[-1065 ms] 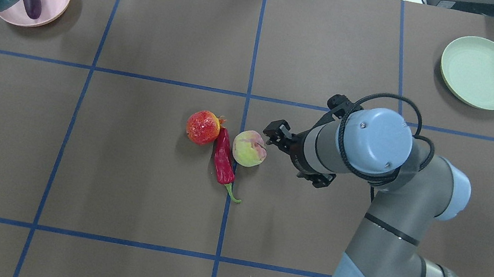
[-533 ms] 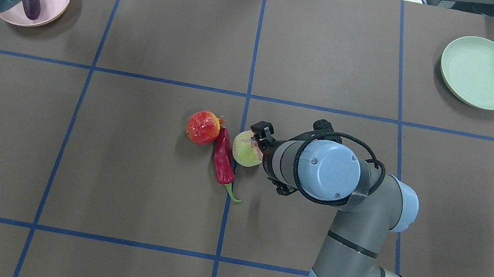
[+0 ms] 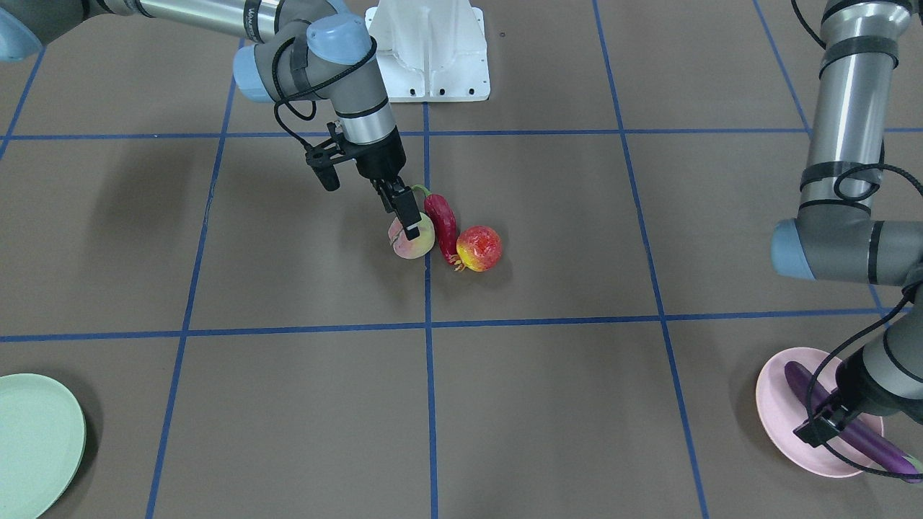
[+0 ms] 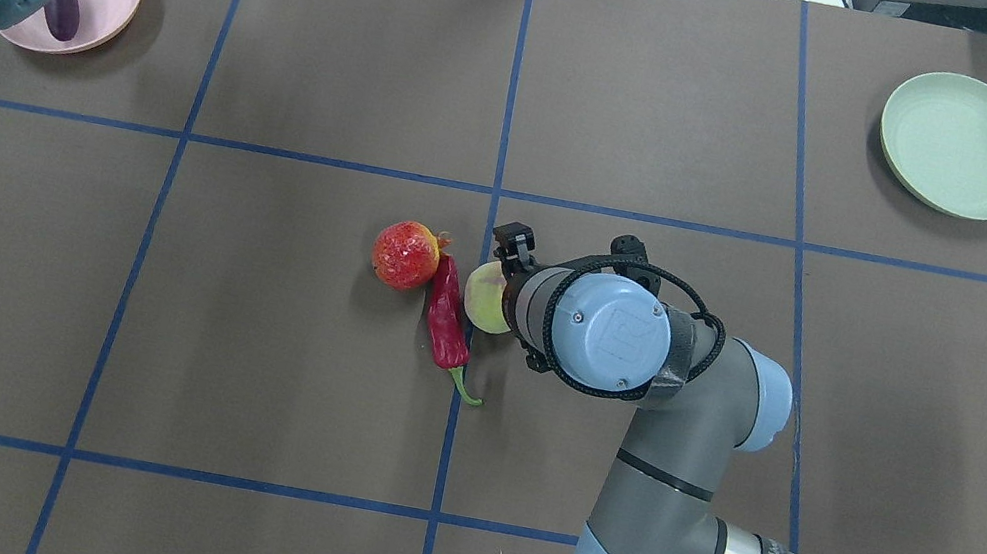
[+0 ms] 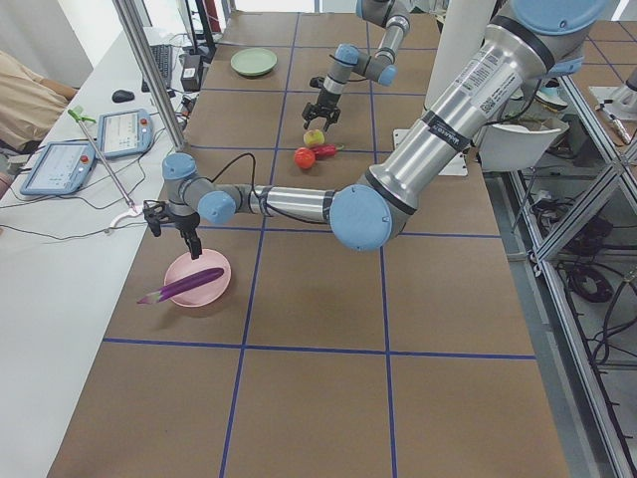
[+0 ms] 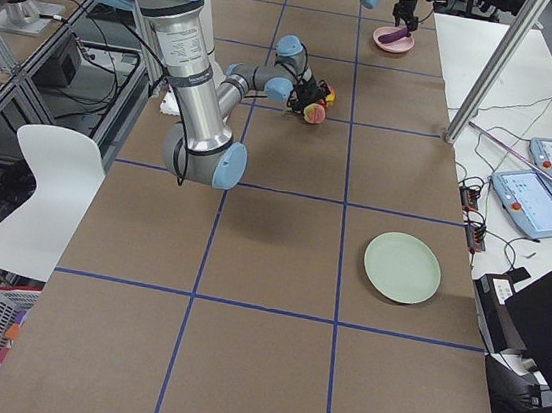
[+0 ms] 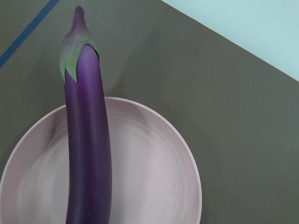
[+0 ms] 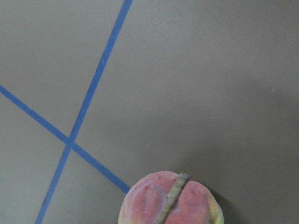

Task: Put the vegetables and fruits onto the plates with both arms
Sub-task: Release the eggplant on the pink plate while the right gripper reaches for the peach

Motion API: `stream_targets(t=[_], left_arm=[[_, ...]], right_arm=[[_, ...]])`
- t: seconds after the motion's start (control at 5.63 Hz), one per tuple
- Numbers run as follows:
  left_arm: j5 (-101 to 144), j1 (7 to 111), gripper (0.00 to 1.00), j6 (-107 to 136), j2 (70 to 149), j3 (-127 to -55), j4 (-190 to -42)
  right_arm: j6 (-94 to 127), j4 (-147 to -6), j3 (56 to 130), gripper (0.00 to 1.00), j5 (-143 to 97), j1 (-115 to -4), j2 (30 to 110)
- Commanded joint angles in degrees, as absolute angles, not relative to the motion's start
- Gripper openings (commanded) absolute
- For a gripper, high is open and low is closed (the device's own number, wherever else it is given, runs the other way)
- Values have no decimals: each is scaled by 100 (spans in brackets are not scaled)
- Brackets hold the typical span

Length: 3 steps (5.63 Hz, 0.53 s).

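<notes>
The right gripper (image 3: 409,232) has moved onto the peach (image 3: 417,249) beside the chili (image 3: 441,216). It is spread, not pinching.

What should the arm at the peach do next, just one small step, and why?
My guess: close the right gripper on the peach. One finger reaches down over the peach, which sits on the table beside the chili pepper, and the mint green plate holds nothing.
</notes>
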State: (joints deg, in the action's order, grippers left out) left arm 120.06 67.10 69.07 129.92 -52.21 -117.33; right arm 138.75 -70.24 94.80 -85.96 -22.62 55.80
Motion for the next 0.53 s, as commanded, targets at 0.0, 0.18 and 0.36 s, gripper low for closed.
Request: stream_targets(t=[0.0, 0.18, 0.36], left_arm=[[12006, 6697, 100, 6926, 12990, -5256, -11733], [12006, 6697, 100, 6926, 12990, -5265, -11725], [12006, 6697, 100, 6943, 12990, -5291, -11733]], right_arm=[[13896, -7031, 9422, 98, -8561, -2259, 5572], [13896, -7031, 9413, 98, -8561, -2250, 5564], [13904, -7031, 9317, 98, -8552, -2250, 5450]])
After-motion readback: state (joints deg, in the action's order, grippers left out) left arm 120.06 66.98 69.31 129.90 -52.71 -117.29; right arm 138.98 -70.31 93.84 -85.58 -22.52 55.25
